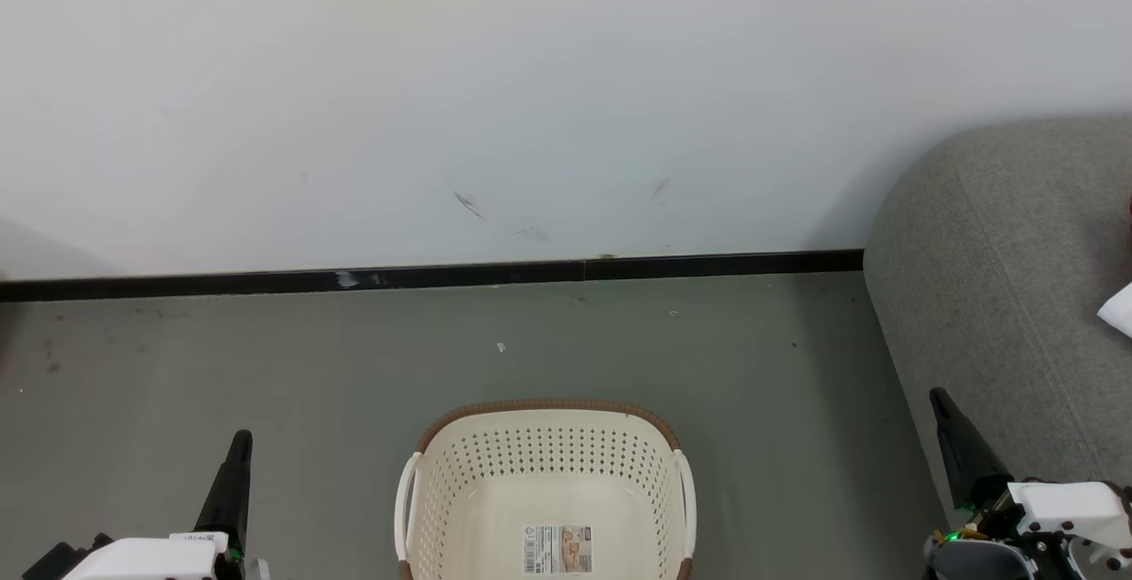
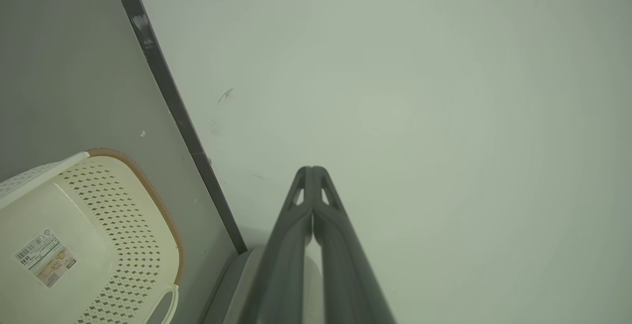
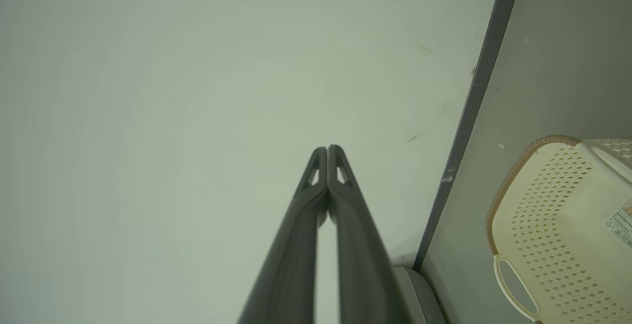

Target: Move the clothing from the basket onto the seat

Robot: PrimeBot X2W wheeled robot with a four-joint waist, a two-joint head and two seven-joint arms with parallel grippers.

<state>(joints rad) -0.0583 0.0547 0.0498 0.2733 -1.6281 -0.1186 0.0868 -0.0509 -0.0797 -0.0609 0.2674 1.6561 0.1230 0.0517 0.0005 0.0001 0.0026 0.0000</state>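
Of the clothing, a white fabric corner shows at the right edge of the head view, with a thin sliver of red above it. It lies on top of the grey sofa; too little of it is in the picture to tell how it is spread.

The laundry basket stands on the grey floor, to the left of the sofa and apart from it. Its cream perforated wall, brown woven-look rim and white handles are plain to see, and a paper label sits on its smooth bottom.

The left gripper is at the lower left of the head view, well apart from the basket. In the left wrist view its jaws are pressed together at the tips, and nothing is held between them. The right gripper is at the lower right, its dark finger seen against the sofa's rounded front edge. In the right wrist view its jaws likewise meet at the tips and hold nothing.

Behind the basket a black skirting board runs along the foot of a pale, lightly scuffed wall.
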